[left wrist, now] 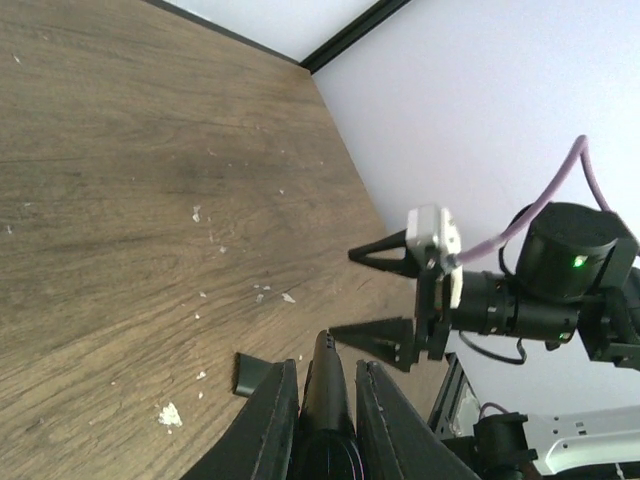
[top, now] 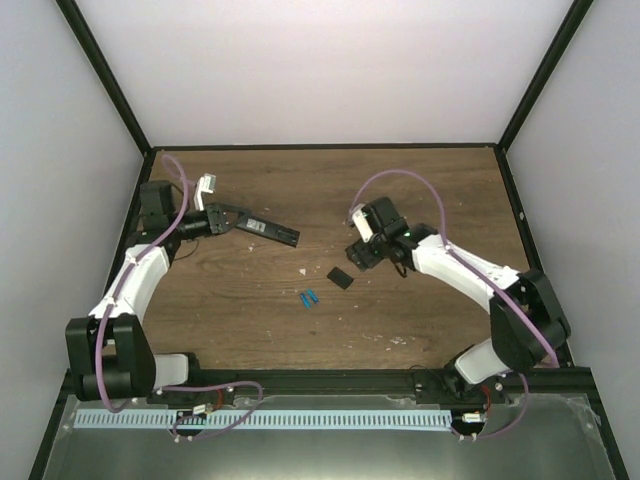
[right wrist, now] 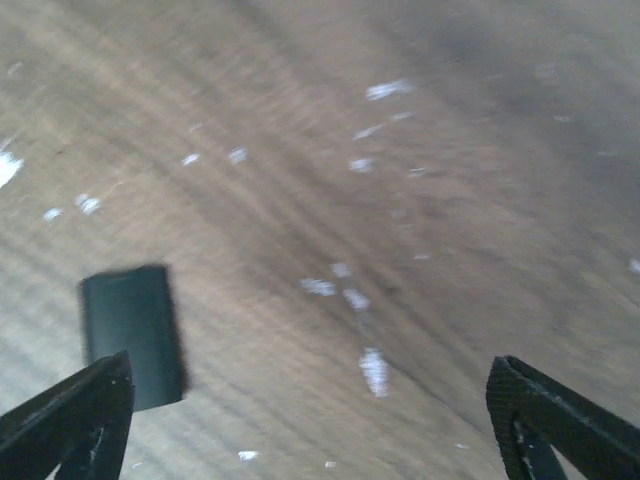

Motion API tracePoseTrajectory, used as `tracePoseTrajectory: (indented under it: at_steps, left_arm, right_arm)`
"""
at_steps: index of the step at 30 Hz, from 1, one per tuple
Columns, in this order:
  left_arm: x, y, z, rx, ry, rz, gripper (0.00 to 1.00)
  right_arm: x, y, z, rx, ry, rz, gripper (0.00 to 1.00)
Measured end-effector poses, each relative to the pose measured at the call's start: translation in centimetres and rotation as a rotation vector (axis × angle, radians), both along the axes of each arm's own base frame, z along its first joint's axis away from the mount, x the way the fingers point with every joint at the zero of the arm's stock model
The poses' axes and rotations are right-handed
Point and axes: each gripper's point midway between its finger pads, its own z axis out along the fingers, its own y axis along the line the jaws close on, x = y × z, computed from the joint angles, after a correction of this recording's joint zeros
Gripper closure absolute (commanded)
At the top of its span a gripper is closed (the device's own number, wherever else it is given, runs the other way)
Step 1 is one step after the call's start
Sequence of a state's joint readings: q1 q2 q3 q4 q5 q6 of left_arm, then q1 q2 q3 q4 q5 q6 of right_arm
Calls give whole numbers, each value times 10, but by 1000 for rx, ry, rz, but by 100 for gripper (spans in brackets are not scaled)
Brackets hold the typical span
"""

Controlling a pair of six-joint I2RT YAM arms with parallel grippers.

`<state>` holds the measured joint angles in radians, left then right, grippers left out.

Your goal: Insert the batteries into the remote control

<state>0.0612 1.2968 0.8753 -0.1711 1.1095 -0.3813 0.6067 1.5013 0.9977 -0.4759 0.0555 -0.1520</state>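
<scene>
Grip check: left end effector (top: 226,217) is clamped on one end of the slim black rectangular remote control (top: 270,230), at the back-left of the brown wooden bench (top: 430,190).
The right end effector (top: 358,256) hovers wide open, nothing in it, just beside the short black rectangular cover piece (top: 340,278). Two tiny bright blue cylinder batteries (top: 307,298) lie side by side mid-bench, well apart from the remote.

- batteries (top: 307,299): 2, bright blue.
- remote control (top: 268,229): black.
- cover piece (top: 340,278), at 1 o'clock of the batteries: plain matte black.
- table (top: 300,185): brown wood grain, streaked darker, with scattered white specks.
- arms (top: 135,285): white shells, black joints.
- cables (top: 400,173): purple.
</scene>
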Motion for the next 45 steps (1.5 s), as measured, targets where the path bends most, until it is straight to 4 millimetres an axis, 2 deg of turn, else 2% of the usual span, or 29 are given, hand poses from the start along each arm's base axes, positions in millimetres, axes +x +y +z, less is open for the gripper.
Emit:
tracePoseTrajectory:
  at_steps: [2,8,10,13,16,20,22,25,28,31,35,39,45]
  left_arm:
    - [-1,0,4,1,-14,2,100]
    - [-2,1,12,6,-43,11,100]
    - [-2,1,13,7,-49,15,100]
    - [0,2,13,6,-44,26,100]
    - [-2,2,13,6,-44,32,100]
    - [-14,2,5,5,-32,36,100]
    - [-21,1,-2,3,-20,36,100]
    - [-31,1,-14,3,5,36,100]
    - [-38,0,-26,-3,32,38,100]
    - [-45,0,-36,-16,60,41,100]
    - [-53,-1,-50,-32,103,49,100]
    - [-57,0,-56,-30,112,60,100]
    - [-60,8,-72,-14,142,112,100]
  right_arm:
    - [12,-14,16,3,-62,-66,0]
    - [39,-58,72,69,-231,-240,0]
    - [44,-67,86,107,-264,-269,3]
    - [50,-67,102,167,-274,-265,16]
    - [48,-49,107,232,-223,-203,27]
    - [31,-22,90,266,-112,-119,38]
    - [14,-4,79,264,-56,-70,45]
    - [-21,32,60,260,54,24,54]
    - [-55,62,38,244,158,100,57]
    - [-85,81,13,201,256,148,57]
    - [-113,98,-8,157,336,197,58]
    - [-129,110,-20,135,388,229,60]
    - [-129,120,-33,121,424,243,64]
